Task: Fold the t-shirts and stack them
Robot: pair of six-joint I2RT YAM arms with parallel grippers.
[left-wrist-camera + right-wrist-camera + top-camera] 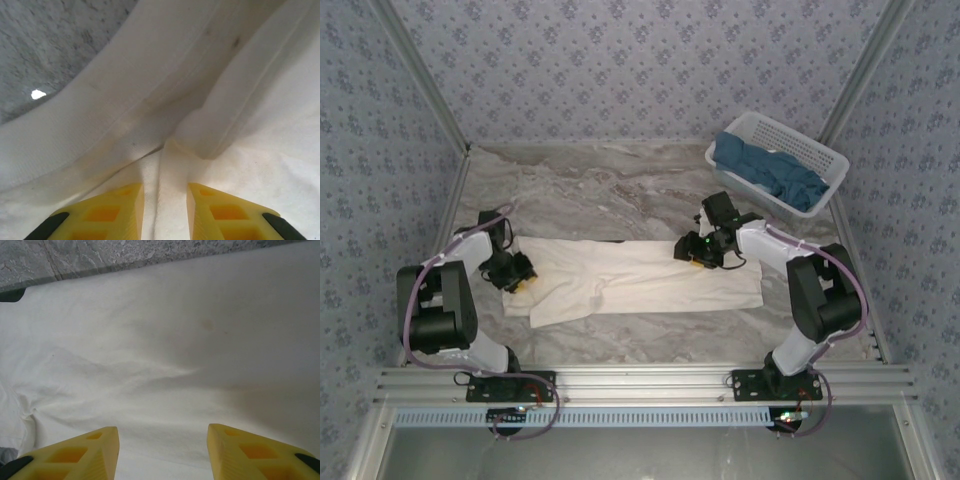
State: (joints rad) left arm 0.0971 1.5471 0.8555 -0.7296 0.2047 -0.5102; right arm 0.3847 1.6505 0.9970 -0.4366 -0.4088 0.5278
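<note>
Centrally, t-shirt (650, 278), table (620, 190) around (left edge bunched)

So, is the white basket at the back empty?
No, the basket holds dark blue shirts piled inside it.

cream-white t-shirt (640, 278) with faint brownish spot; teal-blue shirts (770, 172); white lattice basket (798, 137); grey marbled table (610, 190); yellow fingers (240, 455); pale blue-grey floral-print walls (620, 60).

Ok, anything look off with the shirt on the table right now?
The cream t-shirt lies as a long strip, but its left end, by the left gripper, is bunched and flares out unevenly instead of lying flat. The right wrist view shows a small faint brownish spot on the cloth.
</note>
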